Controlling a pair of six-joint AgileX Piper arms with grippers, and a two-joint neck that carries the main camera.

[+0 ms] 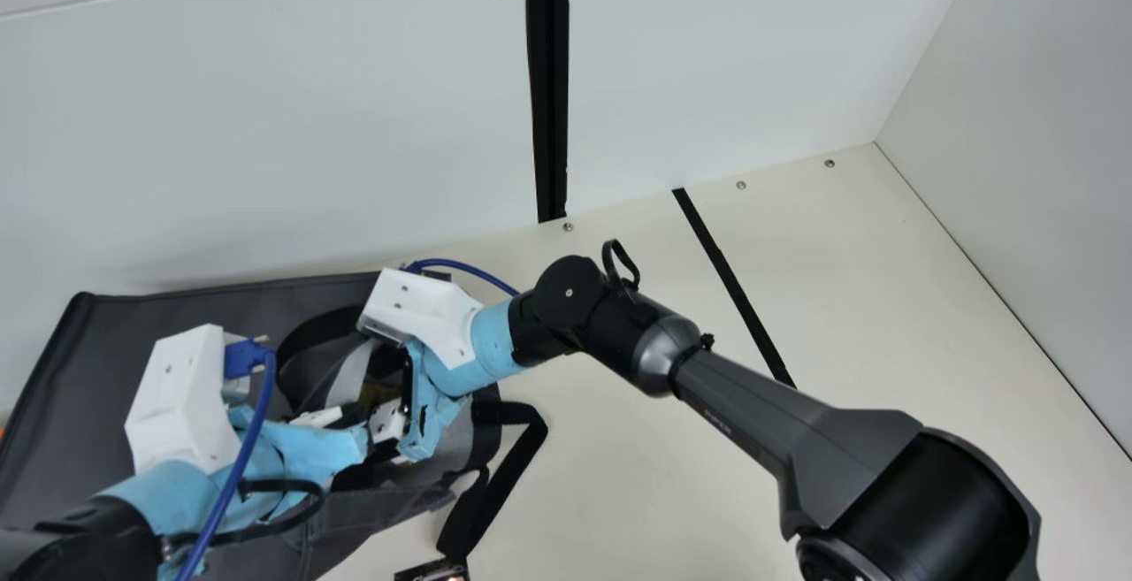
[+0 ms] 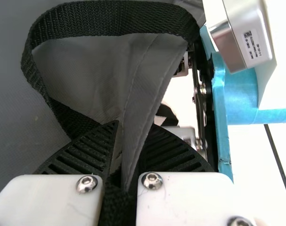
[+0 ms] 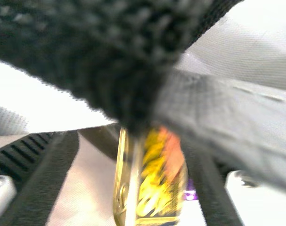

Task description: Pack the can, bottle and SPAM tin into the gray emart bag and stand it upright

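Nearest the camera in the main view: our right arm (image 1: 937,501), its thick black joint at the lower right, the forearm slanting over to the bag. The left arm (image 1: 80,537) comes in from the opposite corner with a blue cable (image 1: 239,475) looped on it.

At the near edge, a small dark item (image 1: 433,571) by the bag's black strap (image 1: 500,484); cut off, identity unresolved.

Gray emart bag (image 1: 106,333): lying slack, mouth between the arms. Left jaws: closed, pinching the bag's seamed edge. Right jaws: at the mouth, parted wide, clamped on nothing we can make out. Between them in the right wrist view is a gold-rimmed tin (image 3: 157,183) with a yellow and orange picture, which we take for the SPAM; inside the bag or just outside it, we cannot tell.

Progress, our judgement: loading stage, bag not yet upright. Whether can and bottle are packed, undetermined. Left to do: settle the tin, confirm the rest, stand the bag up.

Surface: cream tabletop (image 1: 884,298), one black strip (image 1: 734,289) across it, screws along the far edge. Beyond: pale wall panels (image 1: 265,121) split by a black upright channel (image 1: 549,77).
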